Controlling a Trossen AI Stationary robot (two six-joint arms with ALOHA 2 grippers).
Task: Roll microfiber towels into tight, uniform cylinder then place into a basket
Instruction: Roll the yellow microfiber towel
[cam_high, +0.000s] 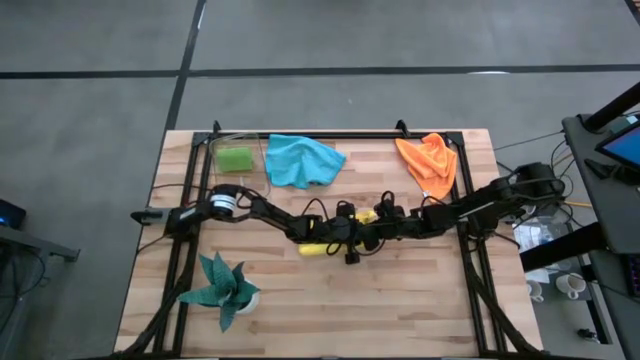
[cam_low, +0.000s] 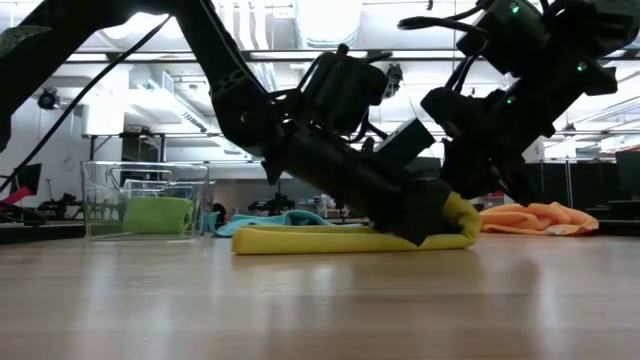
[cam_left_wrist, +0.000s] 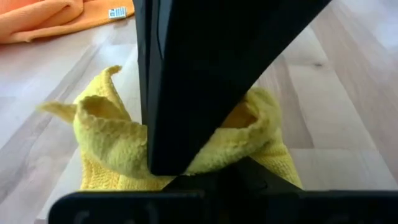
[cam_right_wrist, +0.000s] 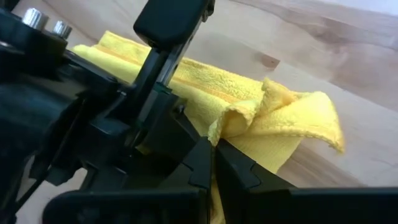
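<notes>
Low view puts the yellow towel (cam_low: 350, 238) nearest you, a long flat fold on the counter (cam_low: 320, 310) with one end curled up, and both pincers meet at that curled end. Your left pincer (cam_left_wrist: 171, 165) is pressed together, pinching the turned-up edge of the yellow cloth; your right pincer (cam_right_wrist: 214, 158) is pressed together too, biting the same folded lip from the other side. I judge the roll barely begun, so keep both grips level and turn the edge over evenly. Otherwise the cylinder will likely come out cone-shaped. Hold the cloth low against the wood and keep tension along its length so the layers wind tight. Farther back lie the blue towel (cam_high: 303, 160) and the orange towel (cam_high: 430, 162), both loose. At the far left corner stands the basket (cam_high: 238, 157), with the green towel (cam_high: 236, 158) already inside.
</notes>
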